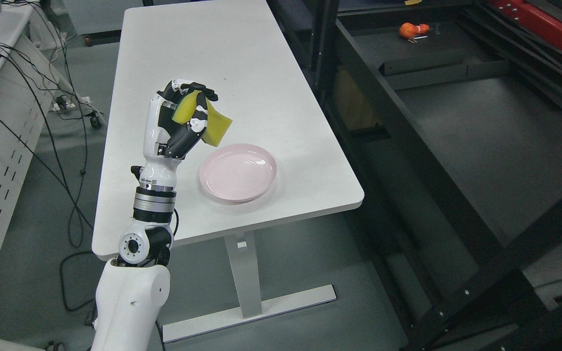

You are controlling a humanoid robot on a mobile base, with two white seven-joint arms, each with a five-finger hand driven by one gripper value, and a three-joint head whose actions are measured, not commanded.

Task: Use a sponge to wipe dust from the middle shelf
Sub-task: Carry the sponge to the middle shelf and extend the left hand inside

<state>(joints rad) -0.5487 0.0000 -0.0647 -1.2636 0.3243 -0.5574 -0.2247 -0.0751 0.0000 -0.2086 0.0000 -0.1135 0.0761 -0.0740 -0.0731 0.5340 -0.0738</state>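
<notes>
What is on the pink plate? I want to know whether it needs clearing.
Nothing shows on the pink plate; its top is bare. The table beneath it is hidden. The left hand holds the sponge beside it.

Yellow sponge (pixel 211 125), pink plate (pixel 238 174), white table (pixel 222 53)

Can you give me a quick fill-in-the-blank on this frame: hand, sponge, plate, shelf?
1. The left hand is shut on a ____ sponge.
2. The pink plate on the white table holds ____.
3. The black shelf stands to the ____ of the table in the picture.
4. The sponge is held above the table, just to the ____ of the plate in the picture.

Missing words: yellow; nothing; right; upper left
</notes>
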